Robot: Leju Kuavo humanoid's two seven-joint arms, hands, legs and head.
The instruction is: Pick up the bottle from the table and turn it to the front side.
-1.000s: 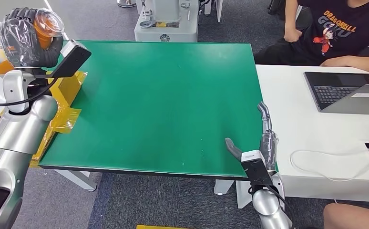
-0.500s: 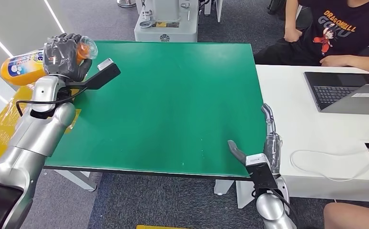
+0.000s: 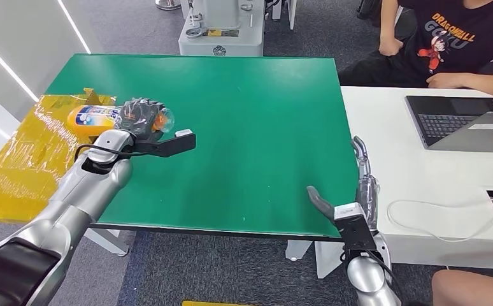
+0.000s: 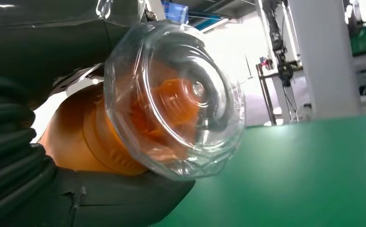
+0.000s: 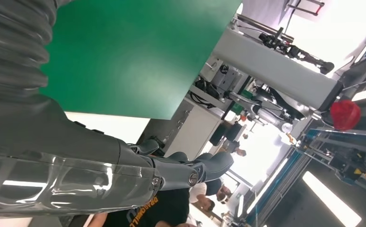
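So from the head view, the left hand (image 3: pixel 139 116) is wrapped around the neck end of the bottle (image 3: pixel 91 117), an orange plastic one with a blue and white label, lying on its side low over the left part of the green desk (image 3: pixel 244 127), its base end out over the crinkly yellow plastic sheet (image 3: pixel 34 153) at the desk's left edge. It's not actually touching the surface but held clear above it. The desk top is flat and smooth, with a slight sheen. The right hand (image 3: pixel 358 191) sits at the near right corner of the desk, fingers straight and spread with the thumb poking out sideways, holding nothing. Next to it there's a smooth white desk (image 3: pixel 397 146) with a laptop (image 3: pixel 460 124) and a thin white cable (image 3: pixel 422 217), and a person in a black printed t-shirt (image 3: pixel 448 44) sits behind it. In the left wrist view you get a close look at the bottle's (image 4: pixel 171 99) clear, faceted dome cap with an orange ribbed screw top inside, the dark fingers (image 4: pixel 119 198) curled under the orange shoulder, green desk (image 4: pixel 304 175) just below. In the right wrist view the right hand's (image 5: pixel 124 165) grey fingers stick out straight, glossy plastic film over them, with the green desk (image 5: pixel 138 52) off to one side.
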